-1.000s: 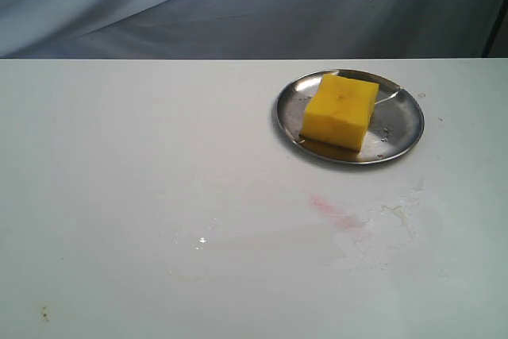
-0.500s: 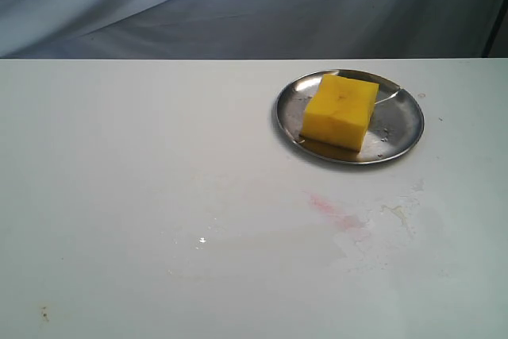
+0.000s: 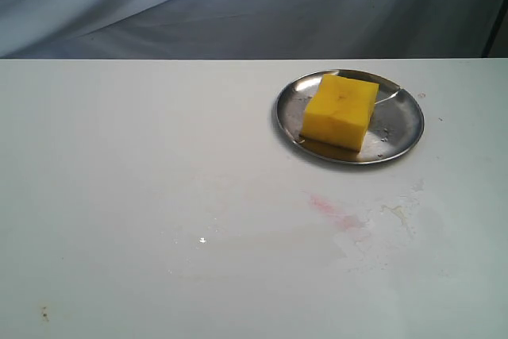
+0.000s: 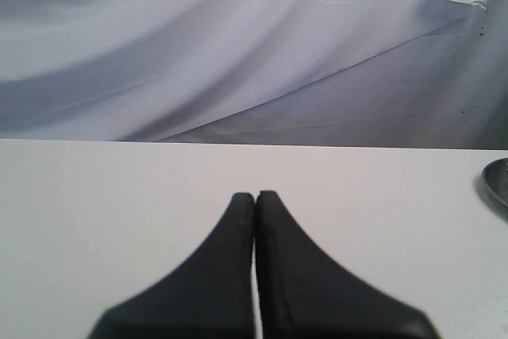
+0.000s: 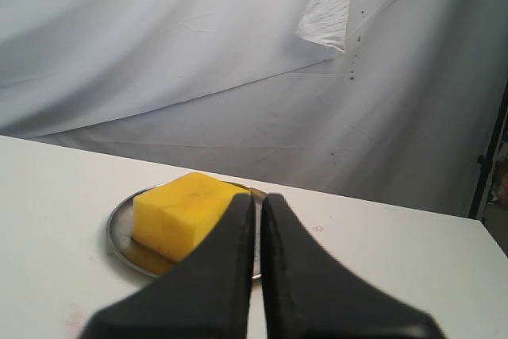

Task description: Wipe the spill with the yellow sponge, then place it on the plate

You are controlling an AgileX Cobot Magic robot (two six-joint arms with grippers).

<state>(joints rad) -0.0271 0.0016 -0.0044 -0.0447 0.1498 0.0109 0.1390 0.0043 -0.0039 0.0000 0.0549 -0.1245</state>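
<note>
The yellow sponge (image 3: 341, 110) sits on the steel plate (image 3: 401, 129) at the back right of the white table, free of any gripper. No amber-brown spill blotches show; only faint wet streaks (image 3: 397, 213) lie in front of the plate. My right gripper (image 5: 256, 198) is shut and empty, held short of the sponge (image 5: 178, 212) and plate (image 5: 119, 226). My left gripper (image 4: 255, 194) is shut and empty above bare table, with the plate's rim (image 4: 496, 180) at the frame's edge. Neither gripper appears in the exterior view.
A faint pink smear (image 3: 333, 212) marks the table in front of the plate. A small wet glint (image 3: 202, 240) and a tiny dark speck (image 3: 44, 312) lie toward the front left. Grey cloth (image 3: 238, 5) hangs behind the table.
Nothing has moved; the sponge stays on the plate. The wet glint on the front left of the table looks the same size.
</note>
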